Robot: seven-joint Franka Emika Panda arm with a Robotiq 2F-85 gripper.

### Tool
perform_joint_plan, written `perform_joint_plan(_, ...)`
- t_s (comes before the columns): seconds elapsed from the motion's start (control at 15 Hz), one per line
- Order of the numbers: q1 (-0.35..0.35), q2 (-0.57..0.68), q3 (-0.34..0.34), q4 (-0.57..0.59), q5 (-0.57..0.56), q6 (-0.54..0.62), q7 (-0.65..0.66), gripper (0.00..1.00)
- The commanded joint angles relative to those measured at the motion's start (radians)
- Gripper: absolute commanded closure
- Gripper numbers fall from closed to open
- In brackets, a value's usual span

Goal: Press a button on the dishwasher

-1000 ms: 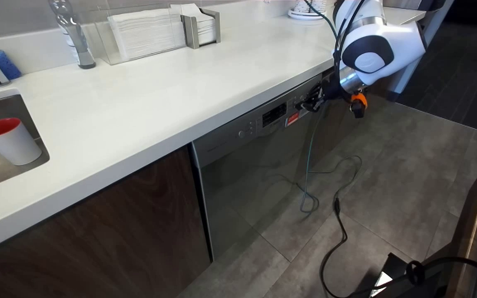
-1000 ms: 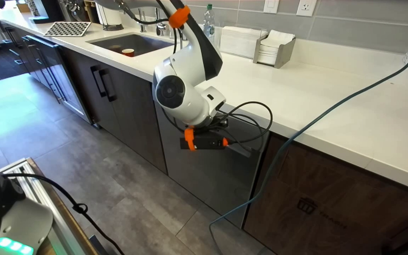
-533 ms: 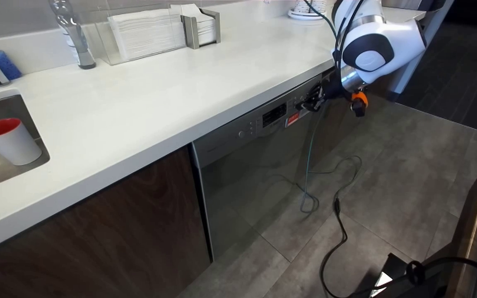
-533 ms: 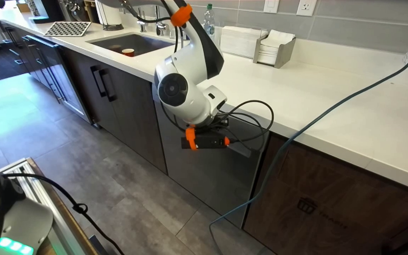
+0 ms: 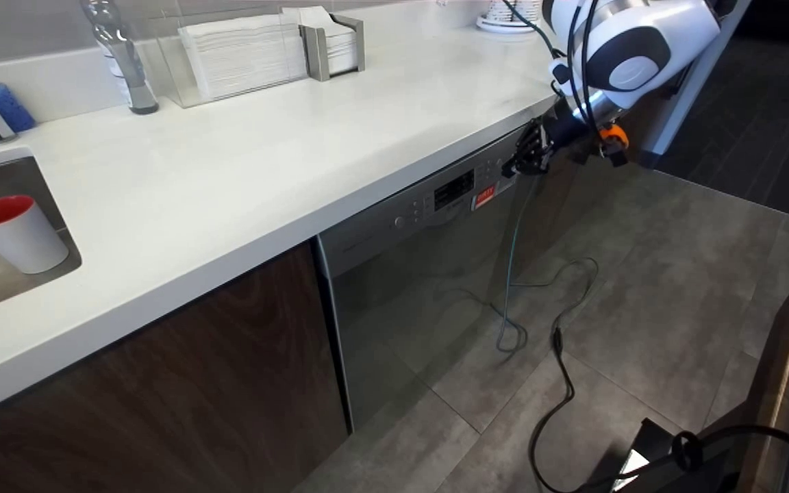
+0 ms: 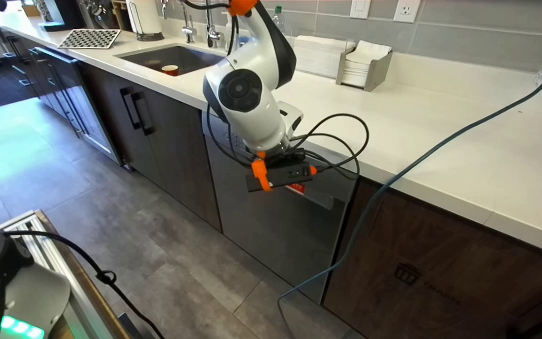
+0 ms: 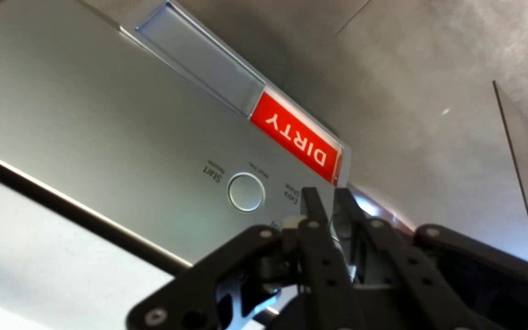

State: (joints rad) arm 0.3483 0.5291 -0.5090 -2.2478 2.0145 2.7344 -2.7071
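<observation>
The dishwasher (image 5: 429,287) is a grey steel front under the counter, and it also shows in an exterior view (image 6: 280,230) and in the wrist view (image 7: 122,119). Its black display (image 5: 454,190) sits in the top panel. In the wrist view a round button (image 7: 246,192) marked Start is up and left of the fingertips. "Extra Shine" lettering lies beside the left fingertip. A red DIRTY label (image 7: 295,134) hangs on the panel's edge. My gripper (image 7: 327,192) is empty, its fingers a narrow gap apart, near the panel's far end (image 5: 512,166). I cannot tell if it touches.
The white counter's front edge (image 5: 408,168) overhangs the panel just above the gripper. A cup (image 5: 18,233) stands in the sink. Napkin holders (image 5: 336,44) stand at the back. Dark wooden cabinets (image 6: 440,263) flank the dishwasher. A blue-green cable (image 6: 374,202) hangs in front.
My gripper has moved up and back from the panel, rightward in an exterior view, and the wrist has tilted. The red label, hidden before in an exterior view, now shows below the wrist.
</observation>
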Motion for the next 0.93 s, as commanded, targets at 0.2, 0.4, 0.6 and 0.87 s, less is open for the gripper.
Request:
perform_joint_plan(0.2, 0.049, -0.222, -0.02, -0.204, -0.248, 0.138, 0.071, 0.32)
perform_joint_plan(0.4, 0.07, -0.315, -0.016, -0.288, -0.361, 0.197, 0.149, 0.12)
perform_joint_plan(0.6, 0.118, -0.342, 0.023, -0.307, -0.409, 0.25, 0.254, 0.0)
perform_joint_plan(0.87, 0.19, -0.381, 0.054, -0.347, -0.497, 0.331, 0.392, 0.0)
